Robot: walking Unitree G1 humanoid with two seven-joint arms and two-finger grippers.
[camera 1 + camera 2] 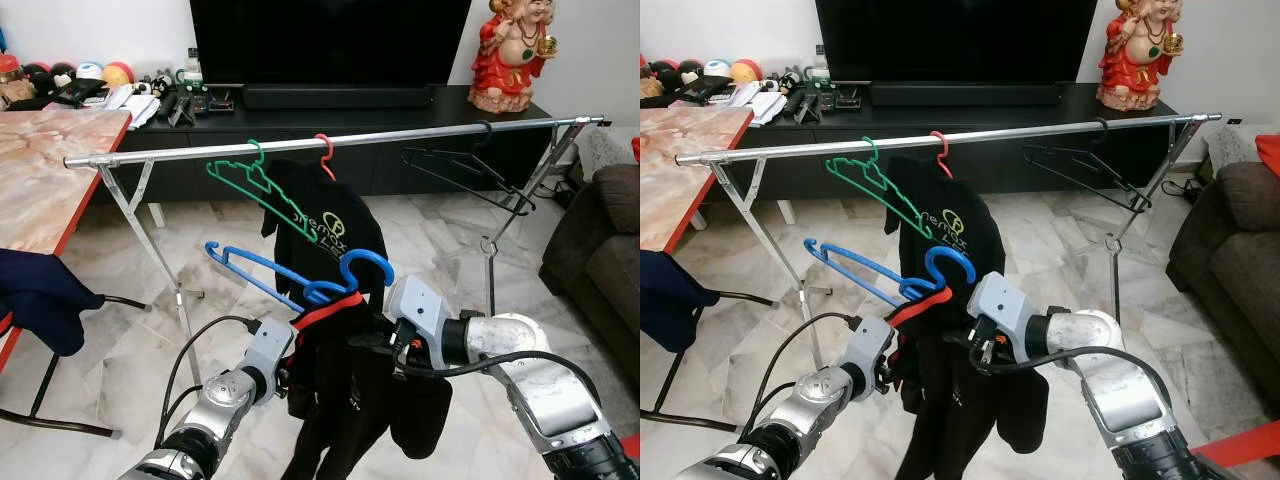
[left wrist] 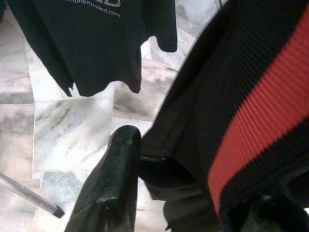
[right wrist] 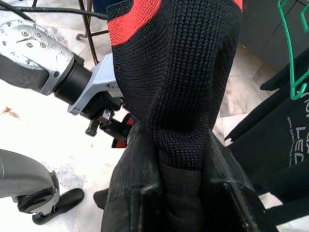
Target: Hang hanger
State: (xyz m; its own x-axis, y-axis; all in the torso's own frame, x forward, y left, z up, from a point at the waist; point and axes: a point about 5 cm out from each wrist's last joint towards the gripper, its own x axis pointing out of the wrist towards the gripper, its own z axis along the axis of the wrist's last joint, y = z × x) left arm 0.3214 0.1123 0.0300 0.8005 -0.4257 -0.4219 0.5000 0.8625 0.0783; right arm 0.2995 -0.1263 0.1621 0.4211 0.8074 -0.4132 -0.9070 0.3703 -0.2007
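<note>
You've got the blue hanger [image 1: 300, 275] partly in the garment [image 1: 350, 400], the right gripper clamped on cloth. Rail [image 1: 330, 140] hooking remains.

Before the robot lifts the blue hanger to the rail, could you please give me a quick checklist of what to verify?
1. Right gripper shut on the black garment: ok.
2. Left gripper holding the garment's other side: cannot tell; cloth lies beside one of its fingers.
3. Blue hanger carrying the garment: not yet; one hanger arm is still outside it.
4. Free stretch on the rail between the red hanger and black hanger: ok.
5. Blue hook below the rail: ok, needs raising.
</note>
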